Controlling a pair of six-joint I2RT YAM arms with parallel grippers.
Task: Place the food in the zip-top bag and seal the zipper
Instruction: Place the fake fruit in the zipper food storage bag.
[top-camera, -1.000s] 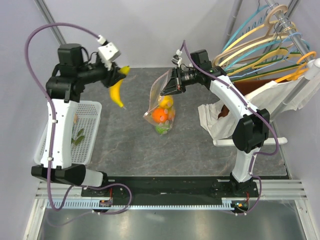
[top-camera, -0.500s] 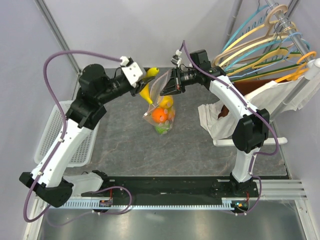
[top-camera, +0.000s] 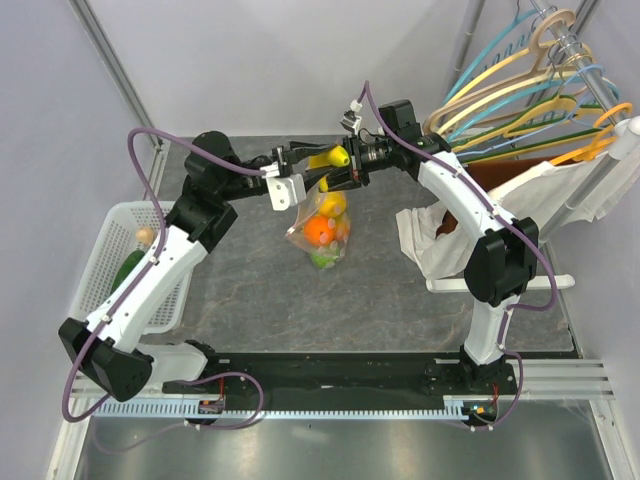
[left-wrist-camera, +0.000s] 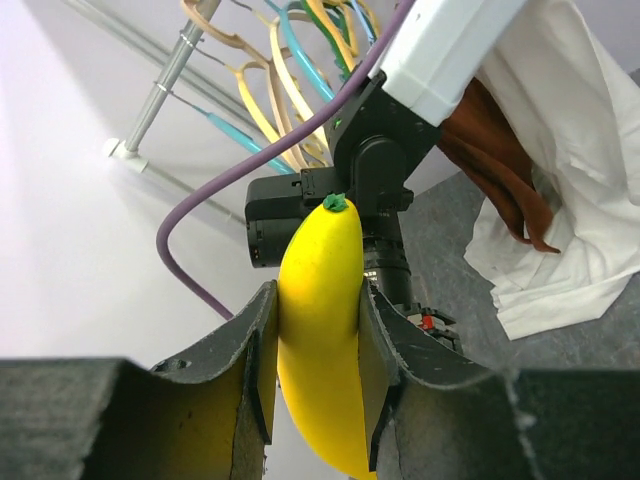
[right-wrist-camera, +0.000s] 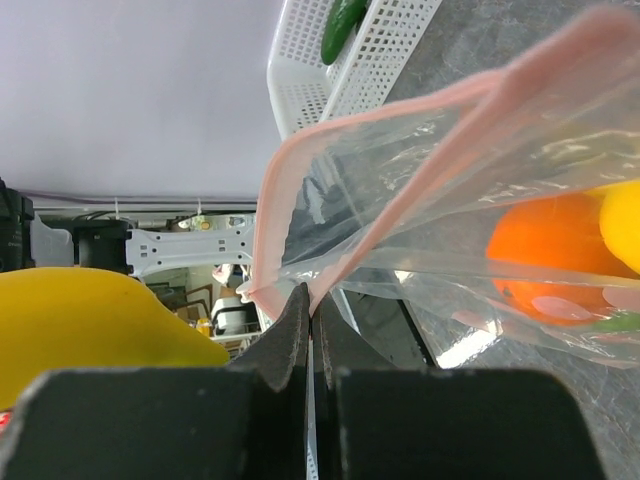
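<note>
Banana inside left claw, beside bag

No text, label, brand, number or sign can be read in any of the three views. Every visible surface is plain or too blurred to make out.

The grey, stone-patterned table carried a white mesh basket at its 9 o'clock edge and a crumpled white cloth at 3 o'clock. Near the centre, toward 12 o'clock, the zip-top bag seemed to touch the surface with its lower end.
</note>
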